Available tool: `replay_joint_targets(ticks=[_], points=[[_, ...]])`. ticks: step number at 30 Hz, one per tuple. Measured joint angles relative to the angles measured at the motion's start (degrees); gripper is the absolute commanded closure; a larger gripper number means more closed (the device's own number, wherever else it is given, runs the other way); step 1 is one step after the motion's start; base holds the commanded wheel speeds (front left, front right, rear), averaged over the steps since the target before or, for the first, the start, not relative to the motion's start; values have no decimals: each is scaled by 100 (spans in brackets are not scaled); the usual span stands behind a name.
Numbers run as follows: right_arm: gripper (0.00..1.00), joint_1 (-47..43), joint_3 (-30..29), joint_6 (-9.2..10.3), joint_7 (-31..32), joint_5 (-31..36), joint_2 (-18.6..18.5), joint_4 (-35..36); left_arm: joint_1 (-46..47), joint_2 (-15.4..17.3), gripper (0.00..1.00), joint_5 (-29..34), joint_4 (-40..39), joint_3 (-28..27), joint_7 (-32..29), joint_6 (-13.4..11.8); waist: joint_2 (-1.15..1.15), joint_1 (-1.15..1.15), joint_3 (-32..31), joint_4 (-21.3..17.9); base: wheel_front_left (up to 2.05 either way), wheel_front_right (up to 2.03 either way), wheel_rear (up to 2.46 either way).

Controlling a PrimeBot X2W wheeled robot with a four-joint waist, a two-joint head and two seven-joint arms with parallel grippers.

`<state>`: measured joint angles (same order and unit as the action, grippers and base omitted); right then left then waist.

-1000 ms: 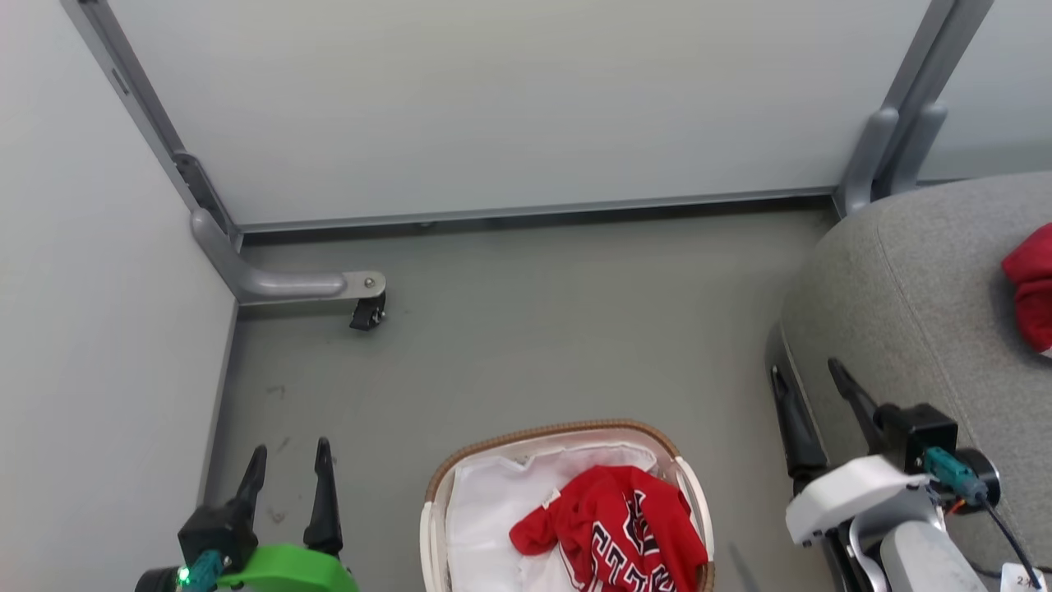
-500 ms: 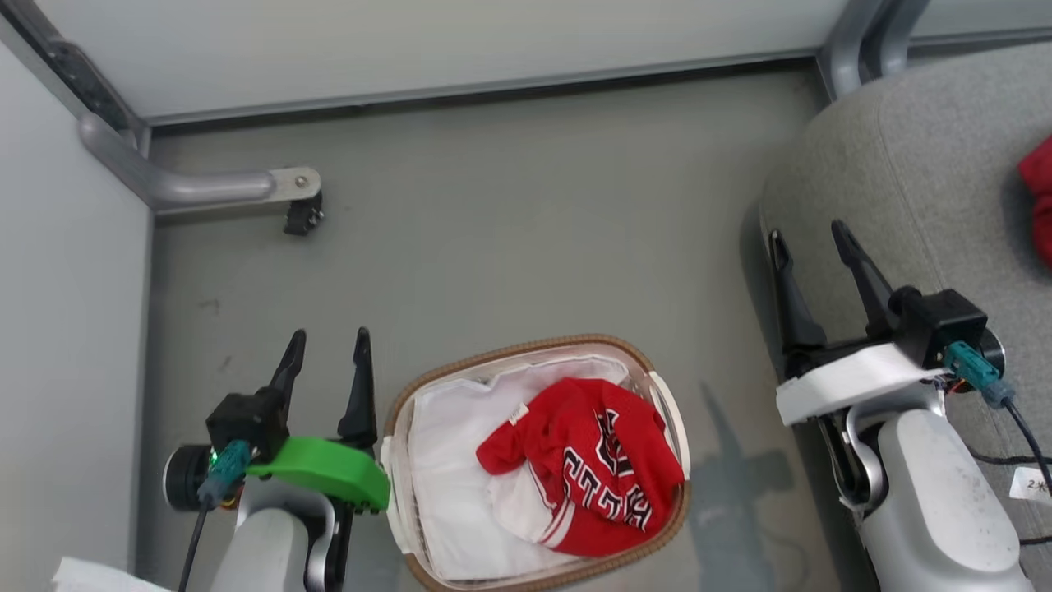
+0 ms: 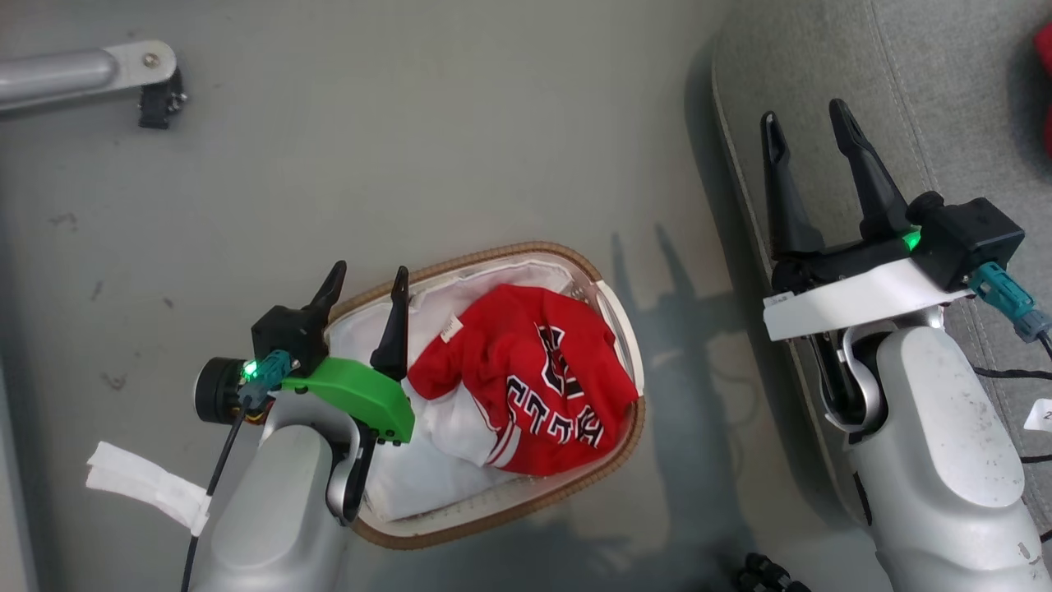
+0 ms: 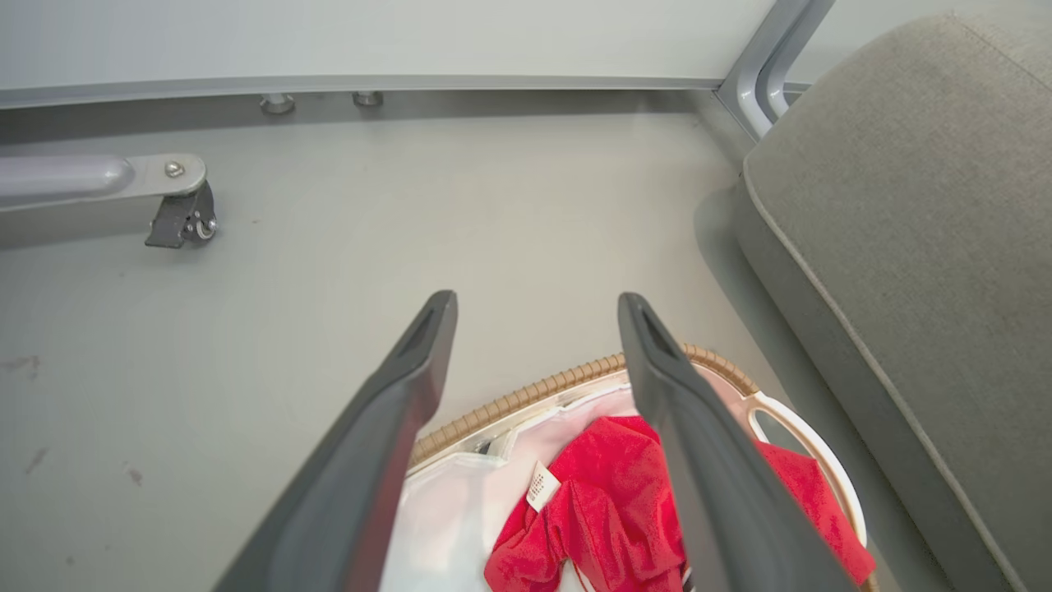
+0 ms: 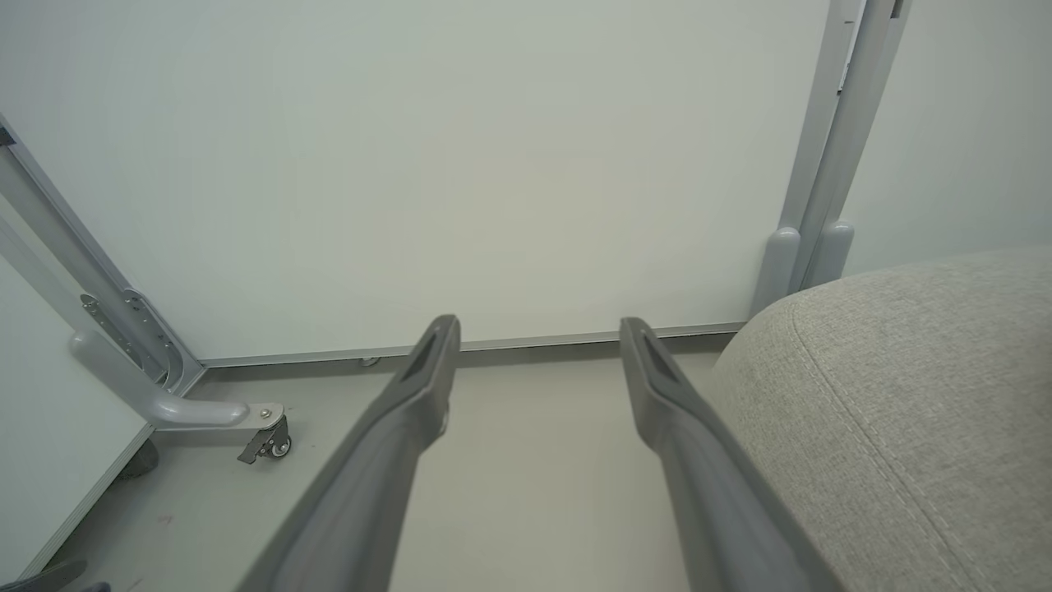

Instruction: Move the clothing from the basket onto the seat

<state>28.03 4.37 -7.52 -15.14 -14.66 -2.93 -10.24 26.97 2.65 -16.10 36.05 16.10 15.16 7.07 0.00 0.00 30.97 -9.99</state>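
Note:
The basket (image 3: 526,247) stands on the floor, white with a brown woven rim and a white liner. A red garment (image 3: 534,374) with black-and-white lettering and a white tag lies bunched in it. My left gripper (image 3: 369,275) hangs open over the basket's left rim, its right finger above the liner. In the left wrist view the left gripper (image 4: 536,300) frames the basket rim (image 4: 526,399) and the red garment (image 4: 608,510). My right gripper (image 3: 804,115) is open and empty over the seat's (image 3: 945,99) left edge. A second red piece (image 3: 1048,90) lies on the seat at the right edge. The right gripper (image 5: 538,325) points at the wall beside the seat (image 5: 904,370).
A grey partition foot with a black castor (image 3: 156,90) stands on the floor at the upper left. Pale wall panels close off the far side. A white strip (image 3: 148,485) hangs by my left forearm. Black cables (image 3: 1003,374) trail across the seat beside my right arm.
The head camera has tilted down, so the whole picture has shifted. My left gripper has come in from the basket's left to over its rim. Both grippers stay open.

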Motion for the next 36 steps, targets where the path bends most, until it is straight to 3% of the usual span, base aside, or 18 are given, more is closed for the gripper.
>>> replay_joint_targets(ticks=[6,17,31,33,36], points=[[0,133,37,0,0,-181,0,138,369,0,0,-192,731,331,0,23,0,0,555,-301,0,0,0],[0,274,31,0,0,-212,0,268,882,-2,0,-1216,1493,1679,0,26,0,0,1441,-799,0,0,0],[0,305,2,-1,0,-285,4,294,1408,52,0,-1764,2707,2434,0,30,0,0,1903,-1091,0,0,0],[0,305,-5,0,0,-283,4,275,1435,49,100,-1846,2730,2560,-1,30,0,0,1888,-1091,0,0,0],[0,306,-36,-1,0,-271,7,233,1466,52,100,-1929,2694,2773,-1,30,0,0,1826,-1089,0,0,0]])
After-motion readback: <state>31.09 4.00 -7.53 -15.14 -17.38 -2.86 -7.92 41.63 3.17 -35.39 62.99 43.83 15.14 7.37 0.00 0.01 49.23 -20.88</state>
